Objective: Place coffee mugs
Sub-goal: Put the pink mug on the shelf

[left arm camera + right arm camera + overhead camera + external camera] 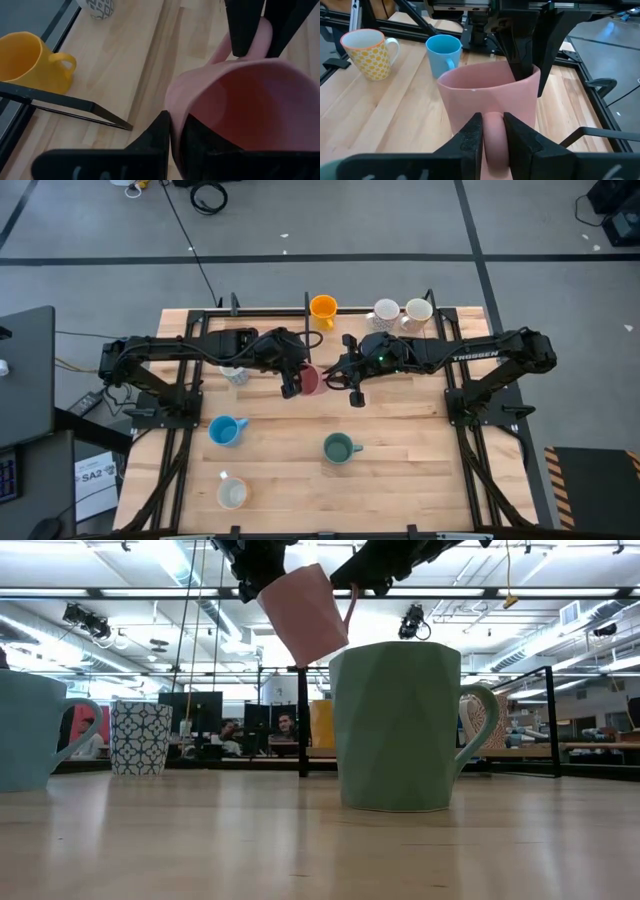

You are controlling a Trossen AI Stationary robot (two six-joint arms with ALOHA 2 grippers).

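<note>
Both grippers held the pink mug aloft: left fingers pinched its rim, right fingers its handle; release one side before lowering.

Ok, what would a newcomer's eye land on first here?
The pink mug, held in the air above the middle of the table by both arms: the left gripper pinches its rim, and the right gripper clamps its handle. In the low view, the teal-green mug stands large up front.
</note>
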